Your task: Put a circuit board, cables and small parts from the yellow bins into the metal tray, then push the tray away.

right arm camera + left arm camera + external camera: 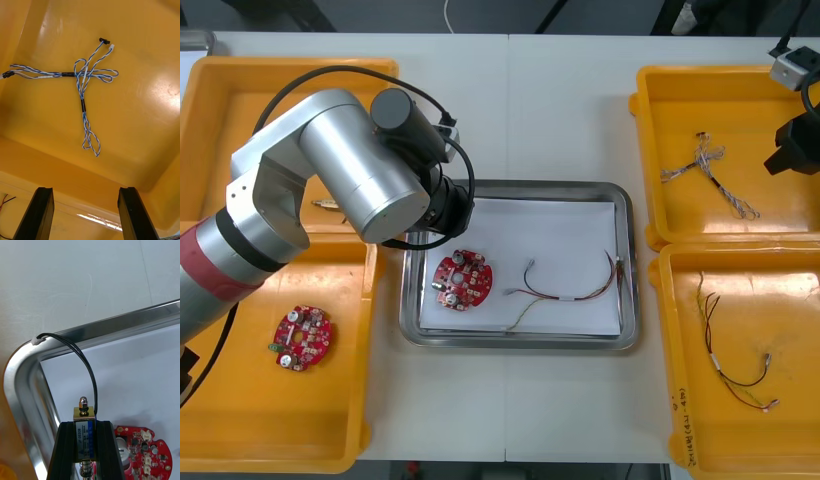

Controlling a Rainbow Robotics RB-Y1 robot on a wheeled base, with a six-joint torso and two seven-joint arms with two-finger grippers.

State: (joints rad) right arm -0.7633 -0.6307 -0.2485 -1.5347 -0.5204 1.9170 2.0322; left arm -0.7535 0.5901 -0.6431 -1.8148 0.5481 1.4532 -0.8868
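One small metal part (85, 427) is hanging clamped in the left jaws above the far left corner of the metal tray (22, 390). It is just beside a circuit board (146, 450) that is lying on the tray's white inside with a red and yellow cable (570, 292). Trouble is looking likeliest from the part's black lead (84, 360): it is arcing out to a white plug (37, 340) that is resting on the tray's rim, so a release here is risking a lead draped over the edge, or the part dropping onto the board. The left arm (350, 170) is reaching in across the left of the bench (560, 100), elbow bent, wrist pointing down at that corner. The right arm (792, 145) is hovering over the far right yellow bin (142, 112), the right jaws standing apart and gripping nothing above a blue and white cable (84, 86).
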